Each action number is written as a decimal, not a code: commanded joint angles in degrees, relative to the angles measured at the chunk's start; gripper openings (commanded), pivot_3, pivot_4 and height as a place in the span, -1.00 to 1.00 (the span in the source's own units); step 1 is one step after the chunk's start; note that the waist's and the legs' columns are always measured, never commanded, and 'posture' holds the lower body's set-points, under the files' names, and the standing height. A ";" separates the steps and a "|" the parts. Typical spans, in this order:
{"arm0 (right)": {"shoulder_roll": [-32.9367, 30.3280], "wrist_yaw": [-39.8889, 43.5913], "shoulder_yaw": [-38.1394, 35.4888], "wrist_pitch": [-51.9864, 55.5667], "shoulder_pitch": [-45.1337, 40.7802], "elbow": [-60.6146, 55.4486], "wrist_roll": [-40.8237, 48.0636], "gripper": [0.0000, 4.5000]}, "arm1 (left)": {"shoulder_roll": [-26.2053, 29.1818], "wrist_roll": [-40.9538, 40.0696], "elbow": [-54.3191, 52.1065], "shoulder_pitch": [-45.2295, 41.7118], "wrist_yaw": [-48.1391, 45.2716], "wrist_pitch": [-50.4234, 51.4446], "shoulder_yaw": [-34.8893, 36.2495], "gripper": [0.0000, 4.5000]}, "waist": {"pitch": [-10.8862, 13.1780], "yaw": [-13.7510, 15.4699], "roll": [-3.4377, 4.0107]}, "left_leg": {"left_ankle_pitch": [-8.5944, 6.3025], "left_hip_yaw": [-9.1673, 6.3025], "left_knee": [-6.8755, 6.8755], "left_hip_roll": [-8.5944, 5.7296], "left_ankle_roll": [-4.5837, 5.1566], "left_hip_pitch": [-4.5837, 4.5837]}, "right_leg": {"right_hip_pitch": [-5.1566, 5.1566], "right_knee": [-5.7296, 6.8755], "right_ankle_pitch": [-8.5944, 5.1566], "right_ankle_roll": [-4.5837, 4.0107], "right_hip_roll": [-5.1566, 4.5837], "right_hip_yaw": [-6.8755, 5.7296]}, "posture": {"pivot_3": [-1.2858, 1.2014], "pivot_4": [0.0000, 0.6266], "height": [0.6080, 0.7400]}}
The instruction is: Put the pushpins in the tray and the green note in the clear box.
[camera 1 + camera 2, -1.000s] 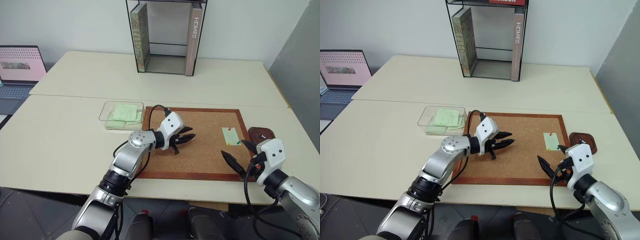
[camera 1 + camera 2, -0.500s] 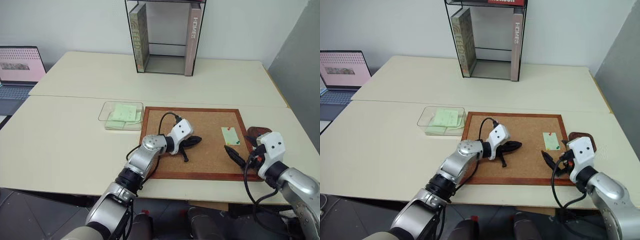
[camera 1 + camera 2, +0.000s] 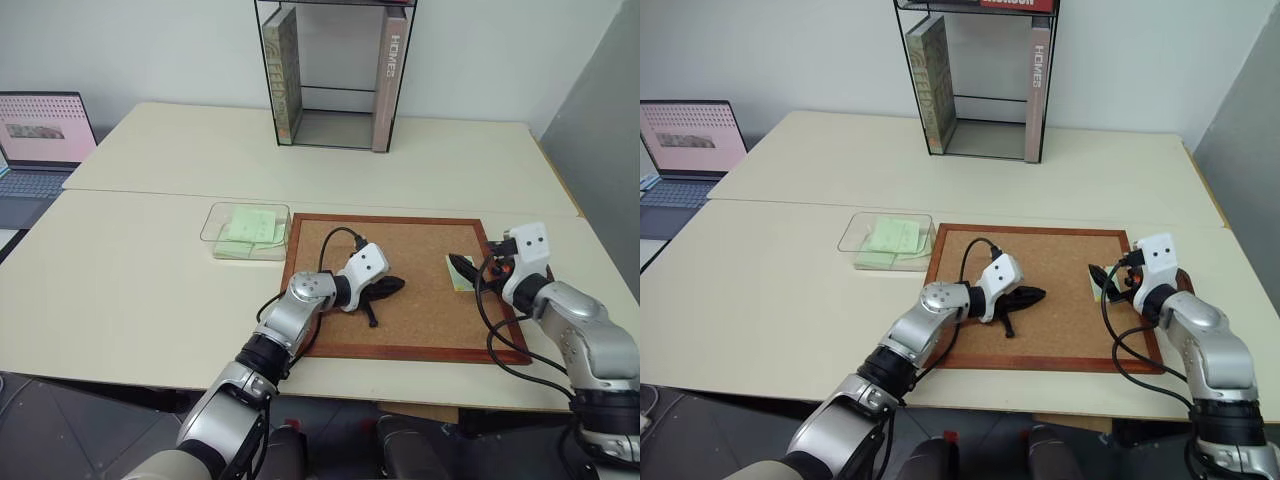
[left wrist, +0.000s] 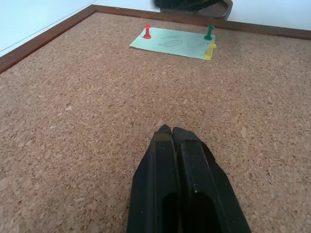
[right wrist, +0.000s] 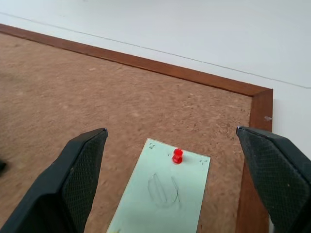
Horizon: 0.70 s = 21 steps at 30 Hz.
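Observation:
The green note (image 4: 172,41) lies on the cork board (image 3: 420,330) near its right side, held by a red pushpin (image 4: 146,32), a green one (image 4: 209,33) and a yellow one (image 4: 209,50). My right gripper (image 5: 171,131) is open, with its fingers spread on either side of the note's red-pin end (image 5: 178,155) and nothing between them. My left gripper (image 3: 385,288) is shut and empty, resting on the middle of the board and pointing at the note. Behind the note shows a dark brown edge of the tray (image 4: 226,8), mostly hidden by my right hand. The clear box (image 3: 207,235) sits left of the board with pale green slips inside.
A tall black-framed open shelf with books (image 3: 335,75) stands at the back of the table. A laptop (image 3: 40,135) is at the far left. The board's wooden frame (image 5: 146,63) runs just beyond the note.
My right gripper has moved forward from the board's near corner up to the note. My left gripper has shut and sunk to the right onto the cork, then stayed still.

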 commanded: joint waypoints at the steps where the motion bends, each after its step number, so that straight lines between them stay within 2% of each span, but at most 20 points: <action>1: 0.42 0.63 0.42 -4.45 -3.18 5.56 -2.30 0.92 | -0.02 0.52 -1.37 0.76 -0.52 0.43 -0.38 -0.99 | -0.01 -0.02 0.02 | 0.00 0.00 -0.01 -0.02 0.00 -0.01 | 0.00 0.00 0.00 0.01 -0.01 0.00 | 0.03 -0.52 1.00; 3: 0.82 0.53 0.93 -5.78 -4.29 8.17 -3.36 0.84 | 0.01 0.52 -1.61 0.85 -0.52 0.70 -0.33 -1.00 | -0.01 -0.02 0.02 | 0.00 0.00 -0.02 -0.02 0.00 -0.03 | -0.01 -0.01 0.00 0.01 -0.01 0.00 | 0.03 -0.52 1.00; 7: 1.67 0.41 1.36 -7.45 -5.25 11.02 -4.75 0.51 | 0.03 0.57 -2.22 1.09 -0.51 1.10 -0.40 -1.00 | -0.01 -0.03 0.03 | 0.00 0.00 -0.02 -0.01 0.00 -0.01 | -0.01 0.00 0.00 0.01 -0.01 0.00 | 0.03 -0.52 1.00; 8: 1.81 0.46 1.39 -7.68 -5.34 11.39 -4.93 0.37 | 0.02 0.58 -2.27 1.10 -0.52 1.16 -0.38 -1.00 | -0.01 -0.03 0.03 | 0.00 0.00 -0.02 -0.01 0.00 -0.01 | -0.01 0.01 0.01 0.01 -0.01 0.00 | 0.03 -0.52 1.00; 10: 2.14 0.51 1.57 -8.05 -5.32 11.84 -5.42 0.25 | -0.01 0.58 -2.41 1.13 -0.56 1.40 -0.36 -1.00 | -0.01 -0.03 0.03 | 0.00 0.00 -0.01 -0.01 0.00 -0.01 | -0.01 0.01 0.01 0.01 -0.01 0.01 | 0.03 -0.52 1.00; 15: 2.57 0.54 1.62 -8.21 -4.95 11.69 -5.92 -0.23 | 0.00 0.71 -2.97 1.32 -0.56 2.05 -0.45 -1.00 | -0.01 -0.05 0.03 | 0.00 0.00 0.00 -0.01 0.00 0.00 | 0.00 0.03 0.01 0.02 0.00 0.01 | 0.03 -0.52 1.00; 21: 2.92 0.49 1.41 -7.76 -4.65 10.20 -5.91 -0.72 | 0.03 1.31 -2.78 0.95 -0.19 2.90 -0.53 -1.00 | -0.01 -0.06 0.03 | 0.00 0.01 0.00 -0.01 0.00 0.00 | 0.00 0.03 0.01 0.02 0.00 0.02 | 0.03 -0.52 1.00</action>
